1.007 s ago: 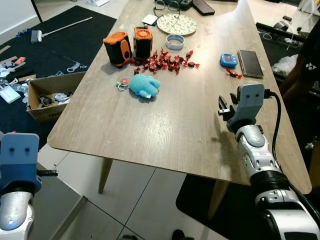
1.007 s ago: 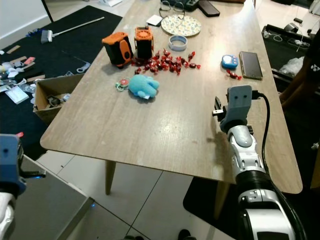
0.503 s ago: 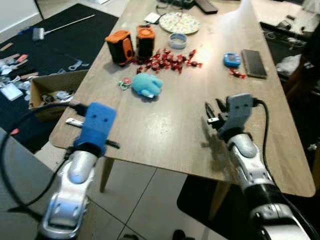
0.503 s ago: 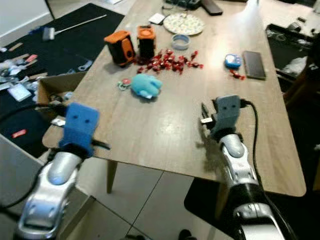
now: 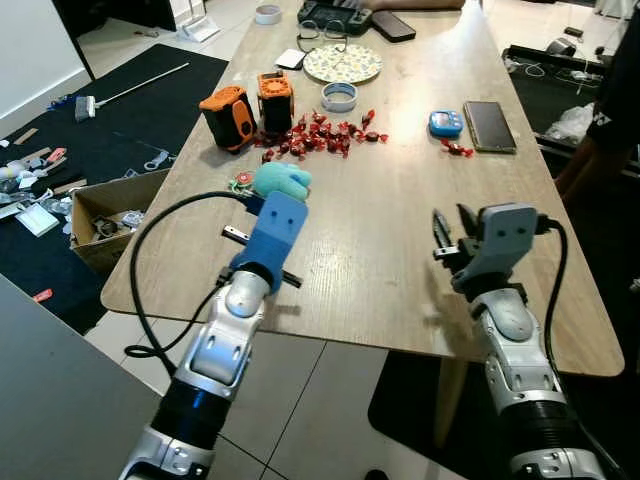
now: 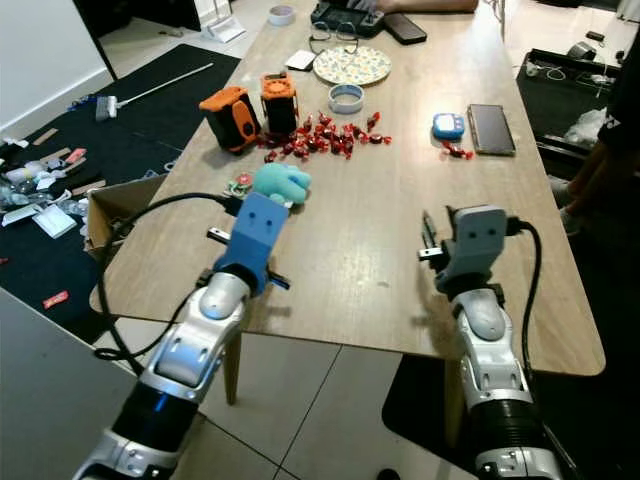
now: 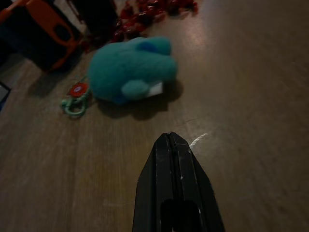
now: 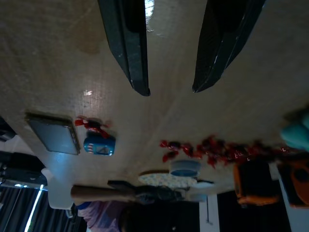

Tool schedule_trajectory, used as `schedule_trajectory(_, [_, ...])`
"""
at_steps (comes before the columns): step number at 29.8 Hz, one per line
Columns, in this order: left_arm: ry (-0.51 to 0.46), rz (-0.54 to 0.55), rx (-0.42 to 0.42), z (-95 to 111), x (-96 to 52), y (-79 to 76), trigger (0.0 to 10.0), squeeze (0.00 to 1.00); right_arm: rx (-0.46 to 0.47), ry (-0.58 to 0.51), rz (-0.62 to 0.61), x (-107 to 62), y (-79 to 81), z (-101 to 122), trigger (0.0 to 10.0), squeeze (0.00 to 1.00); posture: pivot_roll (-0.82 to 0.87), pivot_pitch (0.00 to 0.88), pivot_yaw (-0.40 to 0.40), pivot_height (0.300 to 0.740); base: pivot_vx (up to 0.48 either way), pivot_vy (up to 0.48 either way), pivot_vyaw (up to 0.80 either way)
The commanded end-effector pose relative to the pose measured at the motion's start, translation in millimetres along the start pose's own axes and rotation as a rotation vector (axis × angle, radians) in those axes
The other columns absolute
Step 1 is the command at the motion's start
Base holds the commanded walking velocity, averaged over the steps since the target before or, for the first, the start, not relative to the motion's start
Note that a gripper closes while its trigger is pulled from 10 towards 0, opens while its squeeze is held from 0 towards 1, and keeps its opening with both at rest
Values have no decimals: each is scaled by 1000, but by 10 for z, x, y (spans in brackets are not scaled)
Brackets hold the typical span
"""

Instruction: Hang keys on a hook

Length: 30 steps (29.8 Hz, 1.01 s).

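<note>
Nothing is hung yet. The left gripper [image 7: 171, 140], its fingers pressed together and empty, hovers over the wooden table [image 5: 400, 250]. Just beyond its tips lies the teal plush toy [image 7: 130, 70] with the green-ringed keys [image 7: 75, 99] touching it. The right gripper [image 8: 169, 89] hangs spread apart, empty. I see no hook.

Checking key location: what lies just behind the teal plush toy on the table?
Behind the teal plush toy lie red candies and two orange-black devices. A green ring with red tag lies beside it; underneath is covered.

The keys [image 7: 75, 99], a green ring with a red tag, lie flat just beside a teal plush keychain [image 7: 130, 71].
</note>
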<state>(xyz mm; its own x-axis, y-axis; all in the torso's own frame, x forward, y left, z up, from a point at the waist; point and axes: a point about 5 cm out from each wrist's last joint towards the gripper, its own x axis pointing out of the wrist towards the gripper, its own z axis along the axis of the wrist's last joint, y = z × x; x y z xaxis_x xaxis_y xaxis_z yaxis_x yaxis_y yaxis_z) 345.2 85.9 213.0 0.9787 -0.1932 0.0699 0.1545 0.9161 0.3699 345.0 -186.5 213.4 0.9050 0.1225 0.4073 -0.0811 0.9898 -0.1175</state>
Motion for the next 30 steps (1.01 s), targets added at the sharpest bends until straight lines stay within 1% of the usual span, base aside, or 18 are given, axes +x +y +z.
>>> schedule_trajectory(1, [-13, 9, -21, 0, 3, -2, 10000, 0, 19, 11, 17, -37, 41, -24, 10000, 0, 16, 223, 74, 740, 0, 0, 0])
schedule_trajectory(2, [-43, 7, -40, 35, -10, 8, 10000, 0, 45, 1, 17, -48, 60, -13, 10000, 0, 18, 219, 69, 740, 0, 0, 0])
schedule_trajectory(4, [-161, 18, -95, 126, -114, 89, 10000, 0, 96, -53, 5, -112, 79, 88, 10000, 0, 31, 202, 46, 740, 0, 0, 0])
schedule_trajectory(5, [-161, 18, -95, 126, -114, 89, 10000, 0, 96, -53, 5, -112, 79, 88, 10000, 0, 31, 202, 46, 740, 0, 0, 0])
schedule_trajectory(8, [-223, 47, -119, 182, -189, 174, 10000, 0, 105, -87, -2, -144, 76, 201, 10000, 0, 34, 199, 42, 740, 0, 0, 0])
schedule_trajectory(10, [-253, 63, -126, 218, -254, 233, 10000, 0, 87, -104, 3, -173, 66, 258, 10000, 0, 46, 189, 37, 740, 0, 0, 0])
schedule_trajectory(14, [-261, 73, -129, 235, -326, 287, 10000, 0, 87, -109, 6, -217, 67, 287, 10000, 0, 49, 182, 40, 740, 0, 0, 0])
schedule_trajectory(17, [-254, 71, -143, 213, -412, 317, 10000, 0, 108, -96, 14, -298, 118, 274, 10000, 0, 52, 171, 48, 740, 0, 0, 0])
schedule_trajectory(18, [-254, 71, -143, 213, -412, 317, 10000, 0, 108, -96, 14, -298, 118, 274, 10000, 0, 52, 171, 48, 740, 0, 0, 0])
schedule_trajectory(19, [-238, 74, -152, 176, -481, 326, 10000, 0, 121, -74, 24, -389, 197, 236, 10000, 0, 55, 163, 52, 740, 0, 0, 0])
schedule_trajectory(23, [-229, 76, -153, 155, -518, 331, 10000, 0, 124, -60, 30, -441, 239, 212, 10000, 0, 55, 163, 52, 740, 0, 0, 0])
schedule_trajectory(26, [-216, 89, -158, 120, -589, 363, 10000, 0, 125, -18, 18, -551, 256, 137, 10000, 0, 60, 151, 63, 740, 0, 0, 0])
schedule_trajectory(30, [-221, 79, -147, 136, -583, 363, 10000, 0, 118, -8, 15, -560, 253, 128, 10000, 0, 58, 149, 66, 740, 0, 0, 0])
